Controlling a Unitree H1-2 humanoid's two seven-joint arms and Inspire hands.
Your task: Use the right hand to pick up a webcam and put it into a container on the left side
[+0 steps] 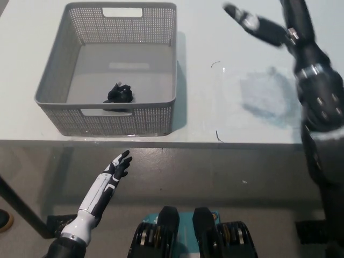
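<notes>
A: Item one, the container. What is recorded?

B: A grey perforated basket [59, 59] is recorded on the left part of a white table [226, 118]. Cut-out handles are seen in its far and near walls. It is set close to the table's near edge.

A: Item two, the webcam.

B: A small black webcam [119, 94] is listed inside the basket, lying on the basket floor toward the near wall, roughly midway between the side walls. No hand is touching it. Its finer form cannot be made out.

A: Item three, the right hand.

B: The black right hand [260, 26] is logged at the upper right, above the far part of the table and well apart from the basket. Its fingers are spread and nothing is held. One finger is extended toward picture left, with a pale band shown behind its dark tip. The black arm is seen running down the right edge.

A: Item four, the left hand.

B: The white left hand [115, 169] is noted at the lower left, below the table's near edge and off the tabletop. Its dark fingers are held apart and extended, and nothing is grasped.

A: Surface marks?

B: A pale, smudged patch [266, 97] is entered on the table's right part, and a few small dark marks are noted near the middle.
</notes>
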